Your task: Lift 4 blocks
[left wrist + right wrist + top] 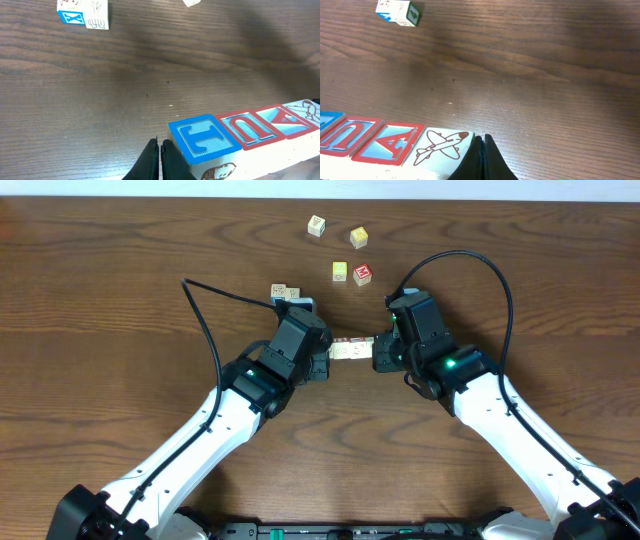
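Beneath the blocks (350, 350), brown wood-grain tabletop (100, 310)

Dark wood-grain worktop (545, 75) fills the view. Along the bottom left runs a row of four blocks (390, 142), side by side and touching: a blue sliver at the edge, a red U, a red A, then an airplane drawing. The right pincer (481, 142), fingers together, meets the airplane end. Distant cubes (397, 11) sit upper left.
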